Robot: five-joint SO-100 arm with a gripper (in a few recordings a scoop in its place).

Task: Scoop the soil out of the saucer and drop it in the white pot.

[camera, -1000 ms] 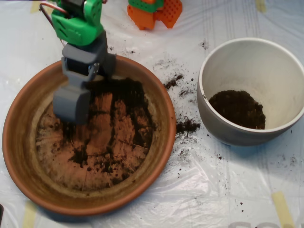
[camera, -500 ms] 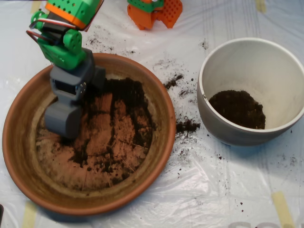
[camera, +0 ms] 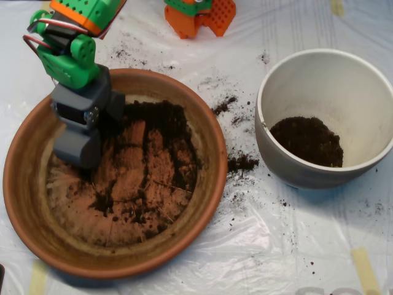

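Loose, crumbly soil [camera: 156, 132], light and spill-prone, lies thin across the saucer [camera: 24, 184] near the bench's left edge; best scooped from its dark upper patch. End effector [camera: 77, 147] is about half open and closing, contents hidden

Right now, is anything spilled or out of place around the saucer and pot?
Yes. Soil has spilled on the plastic sheet between the saucer and the pot: a clump by the saucer's right rim, crumbs above it, and specks at top left. Nothing looks tipped or broken.
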